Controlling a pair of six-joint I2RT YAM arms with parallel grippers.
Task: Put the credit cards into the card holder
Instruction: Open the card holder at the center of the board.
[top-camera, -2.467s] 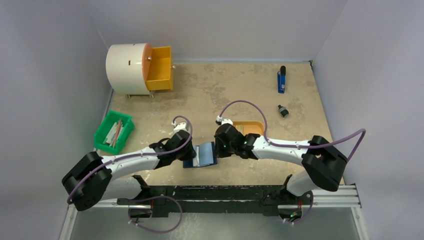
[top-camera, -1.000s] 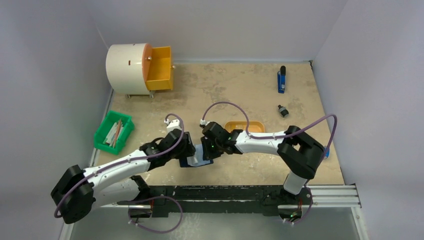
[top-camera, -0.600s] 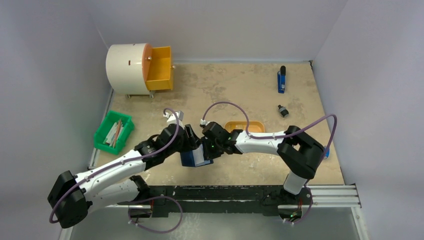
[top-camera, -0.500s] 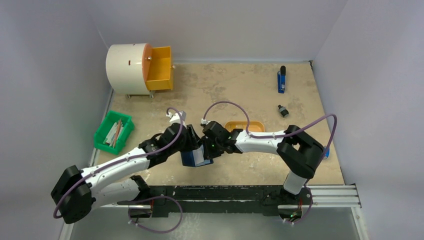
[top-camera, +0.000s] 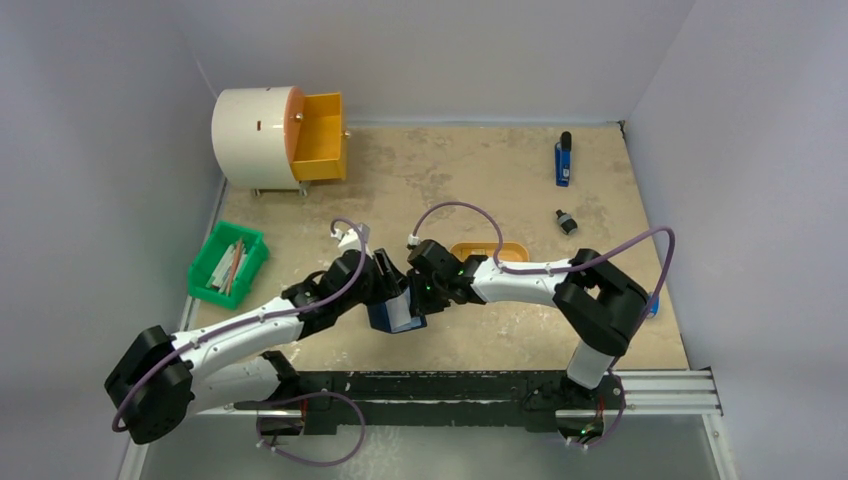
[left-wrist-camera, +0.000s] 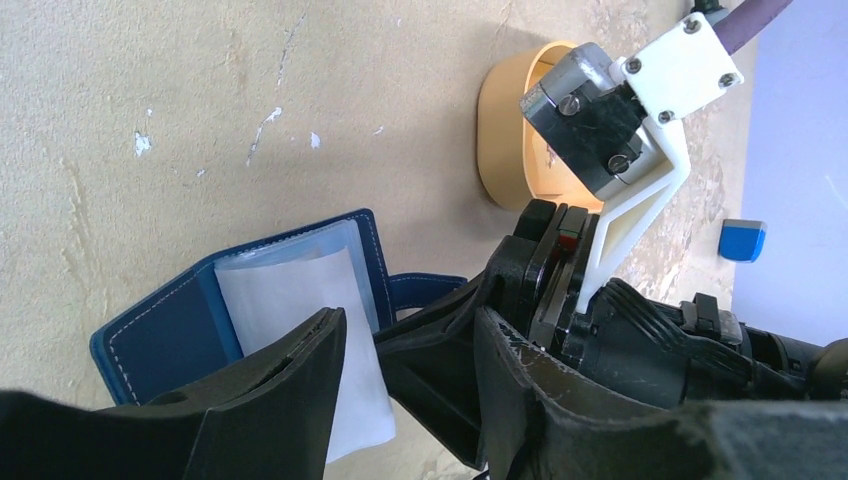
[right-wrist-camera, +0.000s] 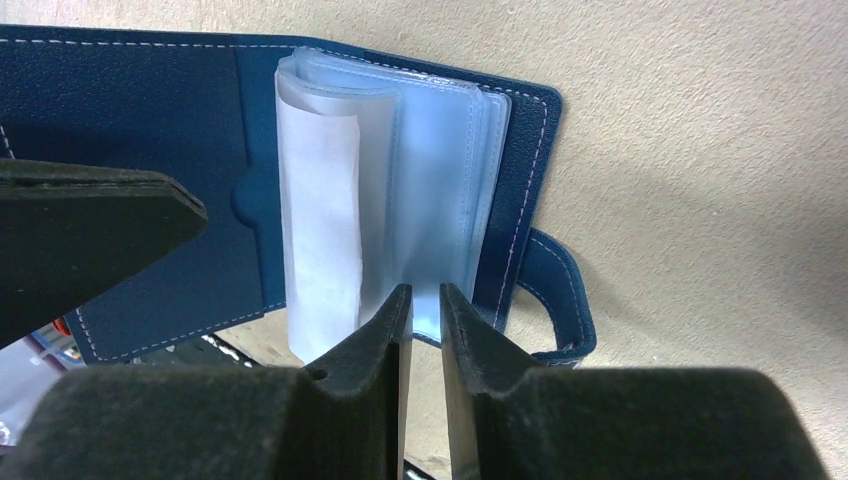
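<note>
The navy card holder (top-camera: 384, 320) lies open near the table's front middle, between both grippers. In the right wrist view the card holder (right-wrist-camera: 130, 130) shows fanned clear sleeves (right-wrist-camera: 450, 190) and a curled whitish sheet (right-wrist-camera: 320, 230), which may be one of the credit cards. My right gripper (right-wrist-camera: 420, 296) is nearly closed and pinches the sleeves' lower edge. My left gripper (left-wrist-camera: 410, 345) stands open. One of its fingers (left-wrist-camera: 285, 395) is over the white sheet (left-wrist-camera: 300, 300), and a finger of the right gripper sits between its jaws. From above, the left gripper (top-camera: 390, 285) and right gripper (top-camera: 418, 300) almost touch.
An orange oval tray (top-camera: 507, 250) sits just behind the right forearm, also seen as the tray (left-wrist-camera: 505, 150). At the left edge is a green bin (top-camera: 228, 265) of sticks. A white drum with an orange drawer (top-camera: 320, 135) stands back left. A blue marker (top-camera: 563, 160) and a small black piece (top-camera: 566, 222) lie back right.
The left gripper has risen off the card holder and opened. The holder, flat before, now has its sleeves and cover raised. The right gripper stayed on it, shifting slightly left.
</note>
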